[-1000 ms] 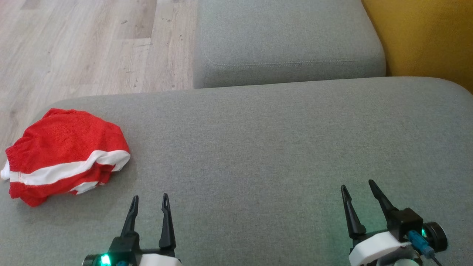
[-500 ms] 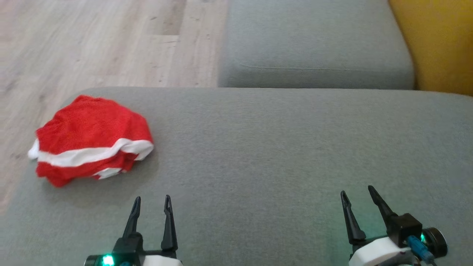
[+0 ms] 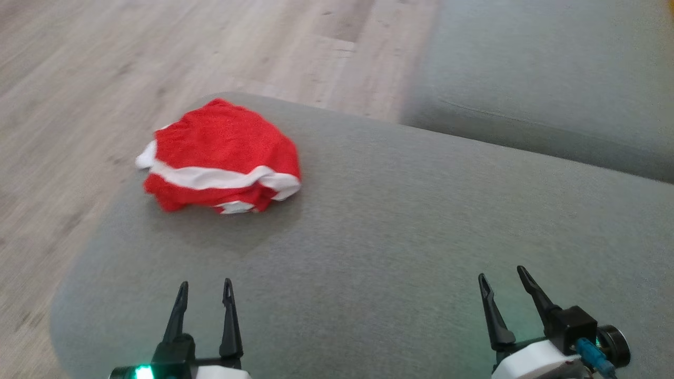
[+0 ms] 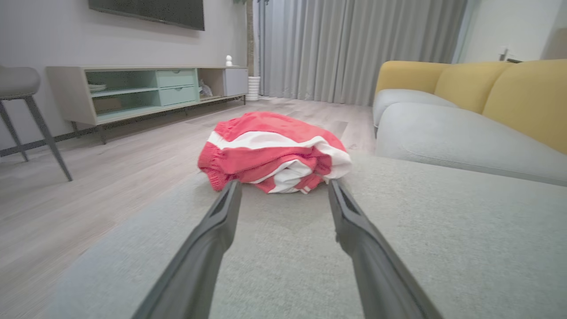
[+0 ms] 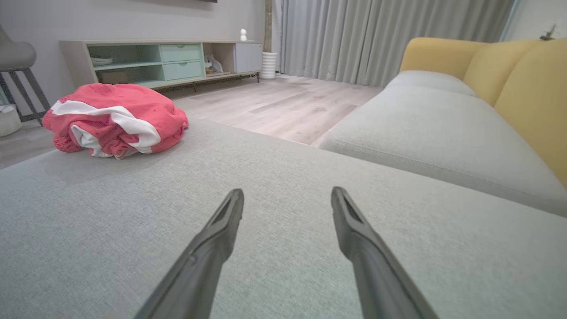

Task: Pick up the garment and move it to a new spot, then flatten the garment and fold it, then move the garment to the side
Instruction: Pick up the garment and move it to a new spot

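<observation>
Garment [image 3: 221, 163]: red knit fabric with white stripes, crumpled into a rounded heap at the far left corner of the grey woven sofa cushion [image 3: 421, 226]. Left end effector [image 3: 205, 282] and right end effector [image 3: 501, 272] hover low at the near edge, dark tapered fingers parted, pointing far, holding nothing, well apart from it.

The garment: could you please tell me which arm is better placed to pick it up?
Probably the left. The left gripper, open, points straight at the garment in its wrist view; the right gripper, also open, sits farther across the cushion.
</observation>
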Controlling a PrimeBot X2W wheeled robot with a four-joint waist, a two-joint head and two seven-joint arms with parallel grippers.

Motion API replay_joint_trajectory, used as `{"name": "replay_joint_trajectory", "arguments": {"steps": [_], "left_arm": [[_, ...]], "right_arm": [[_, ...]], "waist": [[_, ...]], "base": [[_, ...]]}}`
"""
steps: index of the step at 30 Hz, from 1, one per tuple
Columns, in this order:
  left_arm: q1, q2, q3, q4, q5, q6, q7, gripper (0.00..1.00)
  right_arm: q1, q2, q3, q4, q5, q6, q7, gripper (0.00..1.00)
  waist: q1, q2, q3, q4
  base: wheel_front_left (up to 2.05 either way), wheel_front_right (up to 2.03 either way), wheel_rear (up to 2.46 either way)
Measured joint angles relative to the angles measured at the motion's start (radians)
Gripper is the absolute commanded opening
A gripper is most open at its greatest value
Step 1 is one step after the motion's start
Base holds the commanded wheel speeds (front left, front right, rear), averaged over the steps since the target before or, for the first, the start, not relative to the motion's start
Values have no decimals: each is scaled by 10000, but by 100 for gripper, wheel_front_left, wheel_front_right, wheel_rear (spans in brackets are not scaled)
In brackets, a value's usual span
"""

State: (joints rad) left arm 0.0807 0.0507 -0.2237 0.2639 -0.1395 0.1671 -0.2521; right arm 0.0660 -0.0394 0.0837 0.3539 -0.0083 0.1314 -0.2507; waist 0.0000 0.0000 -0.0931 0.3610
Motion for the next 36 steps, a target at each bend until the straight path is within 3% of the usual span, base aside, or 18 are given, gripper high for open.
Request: {"name": "replay_joint_trajectory", "arguments": {"steps": [6,15,24,28,32,36], "left_arm": [[103,6,623,-174,2,-40,0,100],[-58,0,1691,-640,140,-558,-2,100],[-2910,230,1969,-945,629,-1331,-6,100],[-4896,378,1964,173,669,-1628,-56,100],[-6803,460,1925,2466,658,-1871,81,100],[-8567,619,1910,4736,614,-2086,907,100]], "right_arm": [[-21,2,82,6,-6,0,0,100],[-188,2,-35,58,-282,0,0,100],[-293,0,-575,-119,-1442,0,0,100],[-784,-4,-838,-242,-2096,0,0,100],[-1242,-174,-872,-385,-2518,0,0,100],[-1511,-596,-842,-522,-2640,0,0,100]], "waist": [[0,0,117,855],[1,0,522,1205],[1,0,1457,1297],[2,0,2191,1162],[3,0,2965,1027],[2,0,3723,883]], "base": [[0,0,0],[0,0,0],[0,0,0],[0,0,0],[0,0,0],[0,0,0]]}}
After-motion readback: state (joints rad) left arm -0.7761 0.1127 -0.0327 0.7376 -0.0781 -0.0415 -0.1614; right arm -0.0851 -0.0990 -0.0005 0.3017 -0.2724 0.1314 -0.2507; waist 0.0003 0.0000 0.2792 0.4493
